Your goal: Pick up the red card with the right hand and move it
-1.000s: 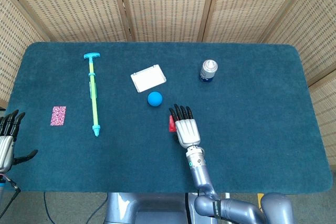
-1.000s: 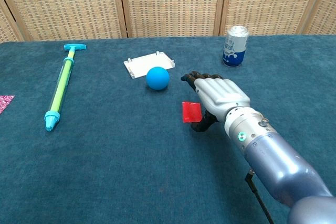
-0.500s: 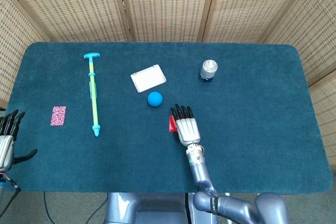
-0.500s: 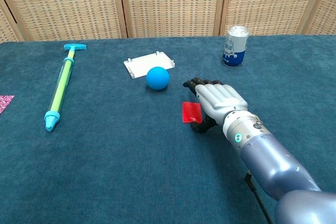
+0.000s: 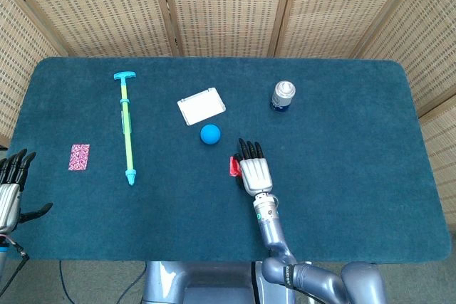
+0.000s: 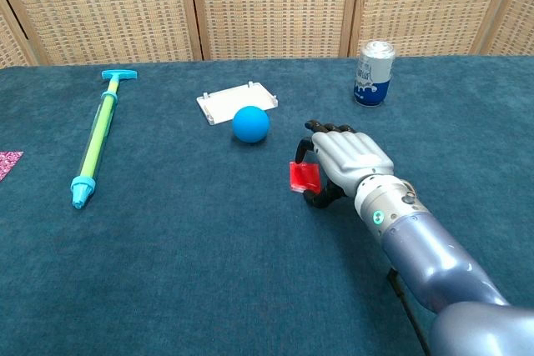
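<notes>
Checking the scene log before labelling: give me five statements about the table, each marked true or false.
1. The red card lies beside the right hand, on the robot's left of it. True.
2. The blue ball sits on the white tray. False: it rests on the cloth in front of it.
3. The can stands upright. True.
4. The left hand holds the syringe toy. False: it is empty at the table edge.
5. The patterned card touches the syringe toy. False: they are apart.

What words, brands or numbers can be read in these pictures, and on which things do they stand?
None can be read.
Can: blue and white label with print, too blurred to read.
Patterned card: pink pattern only, no text seen.
Red card: plain.
</notes>
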`<move>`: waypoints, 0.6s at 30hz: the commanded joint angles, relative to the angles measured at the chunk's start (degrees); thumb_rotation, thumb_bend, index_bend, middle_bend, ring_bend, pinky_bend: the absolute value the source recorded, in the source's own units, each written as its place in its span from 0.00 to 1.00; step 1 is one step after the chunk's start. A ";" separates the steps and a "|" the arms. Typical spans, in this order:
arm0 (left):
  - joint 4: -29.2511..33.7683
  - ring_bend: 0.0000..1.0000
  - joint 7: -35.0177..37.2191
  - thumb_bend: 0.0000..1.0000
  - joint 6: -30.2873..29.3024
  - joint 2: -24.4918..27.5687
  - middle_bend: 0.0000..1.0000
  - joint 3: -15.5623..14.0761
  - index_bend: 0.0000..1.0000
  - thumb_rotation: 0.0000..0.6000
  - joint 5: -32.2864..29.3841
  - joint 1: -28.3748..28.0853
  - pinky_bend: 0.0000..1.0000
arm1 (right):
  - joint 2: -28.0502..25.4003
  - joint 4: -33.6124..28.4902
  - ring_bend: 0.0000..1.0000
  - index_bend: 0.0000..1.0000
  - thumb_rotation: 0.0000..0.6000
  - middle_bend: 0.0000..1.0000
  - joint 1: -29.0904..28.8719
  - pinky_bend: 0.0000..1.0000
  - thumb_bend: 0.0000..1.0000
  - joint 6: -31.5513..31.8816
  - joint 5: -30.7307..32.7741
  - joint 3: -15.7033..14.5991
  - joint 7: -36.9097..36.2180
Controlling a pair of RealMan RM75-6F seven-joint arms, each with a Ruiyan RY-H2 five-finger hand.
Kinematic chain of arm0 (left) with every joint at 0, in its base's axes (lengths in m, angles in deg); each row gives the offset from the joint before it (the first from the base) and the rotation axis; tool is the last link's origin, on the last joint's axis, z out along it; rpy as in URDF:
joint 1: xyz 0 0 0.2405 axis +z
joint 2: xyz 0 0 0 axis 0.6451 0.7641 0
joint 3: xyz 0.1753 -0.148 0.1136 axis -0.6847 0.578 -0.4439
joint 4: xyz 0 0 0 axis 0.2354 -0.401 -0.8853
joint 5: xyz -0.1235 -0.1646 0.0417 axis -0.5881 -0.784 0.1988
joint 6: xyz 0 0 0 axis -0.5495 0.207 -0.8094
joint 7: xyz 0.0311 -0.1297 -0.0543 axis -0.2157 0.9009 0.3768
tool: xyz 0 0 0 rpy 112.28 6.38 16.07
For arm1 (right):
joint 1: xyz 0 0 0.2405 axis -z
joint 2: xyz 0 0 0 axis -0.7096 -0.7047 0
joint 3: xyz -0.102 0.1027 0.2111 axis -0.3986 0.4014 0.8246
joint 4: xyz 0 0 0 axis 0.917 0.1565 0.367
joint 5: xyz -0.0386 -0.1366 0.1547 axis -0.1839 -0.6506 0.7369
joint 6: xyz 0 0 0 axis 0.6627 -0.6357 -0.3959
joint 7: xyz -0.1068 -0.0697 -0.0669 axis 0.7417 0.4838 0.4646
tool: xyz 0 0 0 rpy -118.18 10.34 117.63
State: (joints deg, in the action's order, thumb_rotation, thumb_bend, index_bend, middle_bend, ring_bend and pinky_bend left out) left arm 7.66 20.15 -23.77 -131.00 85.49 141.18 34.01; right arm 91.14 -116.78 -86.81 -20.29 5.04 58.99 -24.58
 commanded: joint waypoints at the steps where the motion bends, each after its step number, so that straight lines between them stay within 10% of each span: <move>1: 0.04 0.00 0.02 0.16 -0.04 0.02 0.00 0.00 0.00 1.00 0.03 0.01 0.01 | -0.33 -0.77 0.00 0.52 1.00 0.02 0.35 0.00 0.42 0.07 0.22 -0.01 0.40; 18: 0.02 0.00 0.10 0.17 0.34 -0.02 0.00 -0.14 0.00 1.00 0.13 -0.17 0.01 | -0.68 -1.59 0.00 0.61 1.00 0.07 0.73 0.00 0.47 -0.46 0.36 0.04 0.96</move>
State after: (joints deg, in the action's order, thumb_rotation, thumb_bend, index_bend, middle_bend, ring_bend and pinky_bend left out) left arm 7.68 20.24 -23.43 -131.02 85.35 141.31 33.84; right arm 90.46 -118.37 -86.08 -20.75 5.40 59.03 -23.61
